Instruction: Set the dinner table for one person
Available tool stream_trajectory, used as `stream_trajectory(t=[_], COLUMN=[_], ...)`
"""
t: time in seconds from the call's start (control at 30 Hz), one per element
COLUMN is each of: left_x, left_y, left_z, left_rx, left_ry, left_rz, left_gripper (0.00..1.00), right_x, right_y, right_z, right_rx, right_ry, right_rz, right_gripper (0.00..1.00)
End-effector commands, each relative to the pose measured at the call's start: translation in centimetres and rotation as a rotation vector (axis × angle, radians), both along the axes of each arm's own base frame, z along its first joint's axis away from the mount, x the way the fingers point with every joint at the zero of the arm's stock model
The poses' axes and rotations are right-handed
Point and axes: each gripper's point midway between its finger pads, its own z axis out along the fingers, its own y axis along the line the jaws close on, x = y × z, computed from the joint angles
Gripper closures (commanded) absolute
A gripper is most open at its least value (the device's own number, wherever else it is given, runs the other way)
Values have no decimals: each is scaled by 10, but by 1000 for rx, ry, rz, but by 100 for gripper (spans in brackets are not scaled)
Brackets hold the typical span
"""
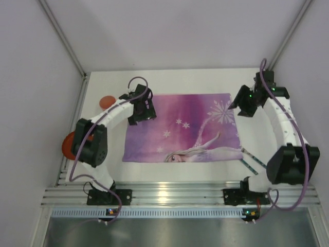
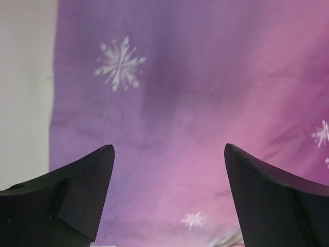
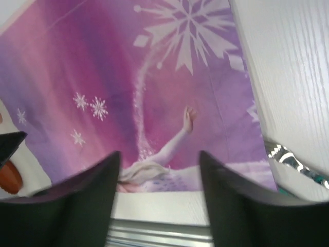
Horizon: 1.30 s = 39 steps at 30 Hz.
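Observation:
A purple snowflake-printed placemat lies flat in the middle of the white dinner table. My left gripper hovers over the mat's far left corner. In the left wrist view this gripper is open, with only the placemat showing between its fingers. My right gripper hangs over the mat's far right corner. Seen from the right wrist, that gripper is open too and holds nothing, above the placemat and the table's near edge.
A red plate sits at the table's left edge, partly hidden by my left arm. A small orange-red round thing lies behind it. Cutlery lies right of the mat's near corner, and its patterned handle shows in the right wrist view.

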Motion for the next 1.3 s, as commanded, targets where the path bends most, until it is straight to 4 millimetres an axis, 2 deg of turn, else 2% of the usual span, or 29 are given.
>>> stream_trajectory(t=[0.0,0.03,0.07,0.1,0.13,0.17,0.2,0.23,0.27,0.3,0.33,0.37,0.4,0.43,0.5,0.53,0.57,0.6,0.63,0.67,0.7,0.73,0.77,0.93,1.03,1.1,1.17,1.2,1.27], left_x=[44,52,64,69,76,85,88,93,102,103,107,115,117,126,130,138,142,145,150,153,155,159,161,164,159,159,162,165,174], left_y=[-8,-7,-9,-8,-3,-1,1,8,7,10,16,16,18,22,26,30,33,39,43,47,56,59,61,76,75,67,65,64,64], left_z=[-21,-26,-23,-40,-43,-44,-56,-61,-59,-73,-77,-76,-88,-87,-100,-97,-97,-101,-98,-97,-99,-97,-98,-97,-97,-92,-89,-90,-83], left_rx=[7,-4,-17,-12,-25,-35,-37,-50,-71,-66,-66,-78,-72,-73,-66,-65,-65,-60,-55,-47,-53,-66,-77,-77,-82,-127,-141,-141,-138], left_ry=[3,13,2,32,37,31,54,66,58,88,94,85,103,96,115,105,105,110,98,94,94,84,83,83,85,76,60,55,38], left_rz=[-44,-40,-37,-34,-21,-14,-14,0,-1,-1,9,7,0,5,2,11,17,30,39,47,65,70,68,80,78,68,66,64,64], left_gripper=[8,8,9,9,9,10,10,11,12,12,13,13,13,15,18,23,24,24,24,24,24,24,23,23,22,21,20,20,18], right_x=[60,73,83,99,106,113,124,127,131,137,138,139,143,144,154,157,161,175,179,183,198,199,206,203,195,196,203,214,223], right_y=[14,18,19,20,36,39,44,52,56,60,63,65,67,70,74,76,76,79,80,83,86,87,89,97,96,93,91,91,89], right_z=[-2,-24,-30,-25,-48,-56,-57,-82,-90,-96,-117,-127,-132,-149,-154,-168,-171,-163,-175,-175,-165,-176,-170,-173,-172,-171,-170,-160,-165], right_rx=[56,63,64,65,66,65,69,67,65,65,64,65,67,69,76,76,78,81,83,96,106,109,121,134,117,106,106,111,139], right_ry=[-41,17,31,10,65,77,72,126,140,147,193,212,218,253,248,272,273,239,255,259,220,241,226,237,236,224,199,161,160], right_rz=[41,49,52,52,87,91,94,108,113,115,117,115,113,114,110,109,108,109,108,109,110,106,99,105,121,129,139,142,126], right_gripper=[49,58,67,86,92,97,100,100,100,100,100,100,100,100,100,100,100,100,100,100,100,100,100,100,100,100,100,99,99])
